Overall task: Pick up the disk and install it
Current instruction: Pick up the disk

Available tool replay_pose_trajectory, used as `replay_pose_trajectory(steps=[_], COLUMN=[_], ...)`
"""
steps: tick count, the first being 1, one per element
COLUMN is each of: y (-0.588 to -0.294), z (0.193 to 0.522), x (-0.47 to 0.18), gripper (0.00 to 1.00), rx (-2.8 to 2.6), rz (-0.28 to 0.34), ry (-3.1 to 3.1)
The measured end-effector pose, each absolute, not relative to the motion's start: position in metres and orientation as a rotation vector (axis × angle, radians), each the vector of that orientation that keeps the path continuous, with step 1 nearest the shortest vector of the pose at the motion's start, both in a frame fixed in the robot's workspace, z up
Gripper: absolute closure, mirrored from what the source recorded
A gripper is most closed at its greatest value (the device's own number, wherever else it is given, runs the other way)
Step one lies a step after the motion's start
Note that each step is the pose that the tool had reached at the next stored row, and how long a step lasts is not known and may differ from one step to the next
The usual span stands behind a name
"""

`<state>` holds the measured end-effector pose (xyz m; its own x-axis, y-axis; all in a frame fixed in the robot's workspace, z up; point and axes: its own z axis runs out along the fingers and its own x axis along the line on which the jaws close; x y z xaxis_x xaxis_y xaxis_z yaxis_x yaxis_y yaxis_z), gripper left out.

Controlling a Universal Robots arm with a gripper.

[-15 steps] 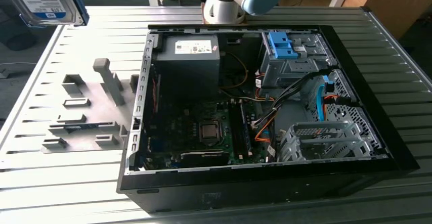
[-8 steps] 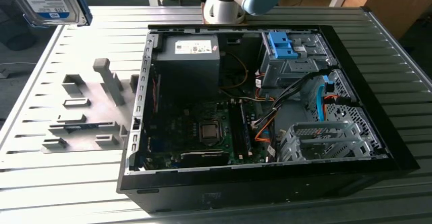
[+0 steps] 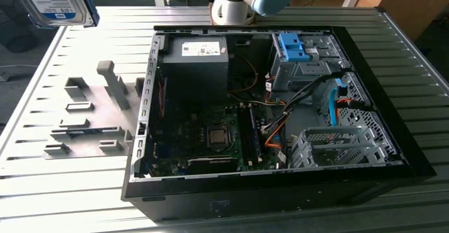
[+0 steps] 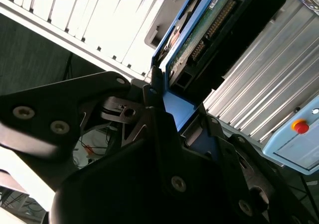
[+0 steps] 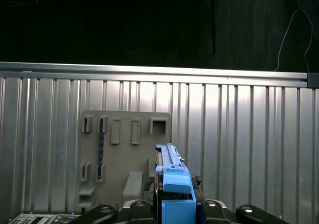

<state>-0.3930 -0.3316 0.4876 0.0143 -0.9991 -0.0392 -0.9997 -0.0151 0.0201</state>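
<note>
Disk (image 3: 54, 0): bright metal, glossy paper label, blue plastic frame. Desk (image 3: 70, 201): ribbed bare metal, satin sheen.

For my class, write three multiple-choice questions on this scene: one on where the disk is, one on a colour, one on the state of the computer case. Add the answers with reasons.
1. Where is the disk?
A) in a drive bay
B) up off the table, at the exterior view's upper left
C) on the grey rack

2. What colour is the disk's frame?
A) red
B) green
C) blue

3. The computer case is:
A) open on its upper side
B) closed
C) upside down

Answers:
1 B, it hangs clamped in the fingers.
2 C, the blue edge shows in both wrist views.
3 A, the circuit board is exposed.
</note>
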Motion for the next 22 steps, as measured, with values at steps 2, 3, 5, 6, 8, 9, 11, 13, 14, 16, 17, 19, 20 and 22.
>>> replay_pose_trajectory(steps=[2,3,5,6,8,9,11,13,14,16,17,19,20,22], y=[-0.332,-0.332,-0.332,-0.332,-0.332,-0.332,-0.332,-0.332,-0.332,-0.332,-0.332,-0.332,-0.332,-0.332], z=[0.488,0.488,0.488,0.488,0.488,0.488,0.488,0.488,0.488,0.488,0.488,0.488,0.488,0.488], x=[-0.392,-0.391,-0.390,-0.389,-0.388,-0.387,-0.385,-0.383,-0.382,-0.380,-0.380,-0.379,-0.378,-0.378], gripper=[0.63,0.63,0.63,0.63,0.63,0.63,0.63,0.63,0.63,0.63,0.63,0.63,0.63,0.63], rx=[-2.228,-2.228,-2.228,-2.228,-2.228,-2.228,-2.228,-2.228,-2.228,-2.228,-2.228,-2.228,-2.228,-2.228], rz=[0.066,0.066,0.066,0.066,0.066,0.066,0.066,0.066,0.066,0.066,0.066,0.066,0.066,0.066], ry=[2.195,2.195,2.195,2.195,2.195,2.195,2.195,2.195,2.195,2.195,2.195,2.195,2.195,2.195])
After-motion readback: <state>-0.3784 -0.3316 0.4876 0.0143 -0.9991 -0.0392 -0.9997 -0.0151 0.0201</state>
